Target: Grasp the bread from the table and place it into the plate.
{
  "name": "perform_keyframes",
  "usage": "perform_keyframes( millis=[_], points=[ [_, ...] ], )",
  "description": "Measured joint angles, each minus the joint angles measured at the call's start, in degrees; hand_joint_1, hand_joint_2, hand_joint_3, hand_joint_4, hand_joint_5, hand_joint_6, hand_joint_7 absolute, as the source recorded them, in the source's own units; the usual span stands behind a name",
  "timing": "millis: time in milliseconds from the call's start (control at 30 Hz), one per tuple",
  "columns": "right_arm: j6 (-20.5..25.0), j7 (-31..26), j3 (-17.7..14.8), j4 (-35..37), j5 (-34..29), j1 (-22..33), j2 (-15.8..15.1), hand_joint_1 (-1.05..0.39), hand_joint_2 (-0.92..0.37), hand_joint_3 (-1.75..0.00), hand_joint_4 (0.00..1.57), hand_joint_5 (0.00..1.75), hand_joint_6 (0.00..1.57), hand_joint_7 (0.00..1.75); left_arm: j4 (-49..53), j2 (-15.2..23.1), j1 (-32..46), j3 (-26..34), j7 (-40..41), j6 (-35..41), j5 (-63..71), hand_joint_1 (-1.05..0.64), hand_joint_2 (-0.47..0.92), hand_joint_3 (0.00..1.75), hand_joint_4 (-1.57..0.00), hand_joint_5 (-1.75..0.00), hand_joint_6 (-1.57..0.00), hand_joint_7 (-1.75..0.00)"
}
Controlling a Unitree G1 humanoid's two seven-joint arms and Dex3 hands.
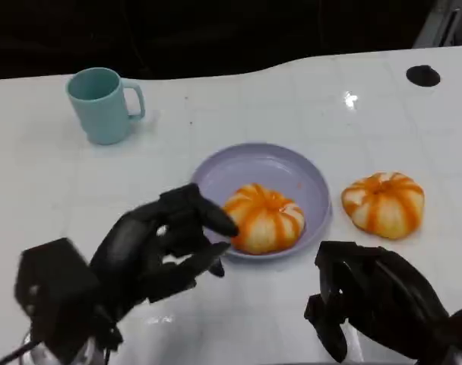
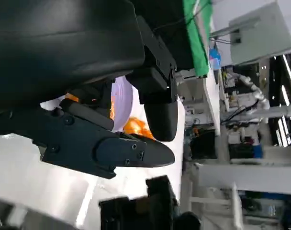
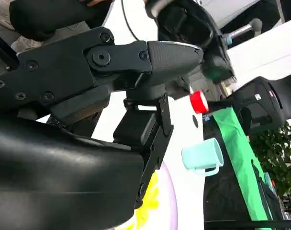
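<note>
A round orange-striped bread (image 1: pixel 263 219) lies inside the lavender plate (image 1: pixel 292 160) at the table's middle. A second, similar bread (image 1: pixel 384 203) sits on the table just right of the plate. My left hand (image 1: pixel 159 247) hovers at the plate's left rim with its fingers apart, holding nothing, the fingertips close to the bread in the plate. My right hand (image 1: pixel 375 300) hangs near the front edge, below the second bread and apart from it, holding nothing. The left wrist view shows the plate (image 2: pixel 122 103) and a slice of orange bread (image 2: pixel 138 127) behind my fingers (image 2: pixel 136 151).
A light teal mug (image 1: pixel 102 104) stands at the back left, handle to the right. A small black disc (image 1: pixel 422 75) lies near the far right edge. The table's dark rear edge curves behind the plate. The right wrist view also catches the mug (image 3: pixel 202 154).
</note>
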Motion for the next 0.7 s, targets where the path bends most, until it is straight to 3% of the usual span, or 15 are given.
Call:
perform_keyframes(
  millis=[100,367,700],
  points=[
    [-0.26,0.08,0.06,0.85,-0.03,-0.19,0.04,-0.92,-0.92,-0.38,1.28,1.61,1.09,1.53,-1.51,-0.74,3.31,0.13,-0.21,0.81,-1.82,-0.58,0.92,0.36,-0.77,-1.75,-0.52,-1.73],
    [-1.07,0.07,0.07,2.57,-1.08,-1.27,0.05,-0.91,-0.92,-0.40,1.27,1.61,1.09,1.52,-2.96,-2.06,10.19,0.02,-0.24,0.17,-1.89,-0.61,0.92,0.31,-0.80,-1.75,-0.59,-1.75],
    [-2.60,0.99,-0.09,5.55,-1.07,-2.73,0.01,-0.92,-0.92,-0.41,1.27,1.62,1.09,1.54,-0.27,-3.35,10.51,0.42,-0.33,-0.38,-2.20,-0.58,0.92,0.31,-0.88,-1.75,-0.65,-1.75]
  ],
)
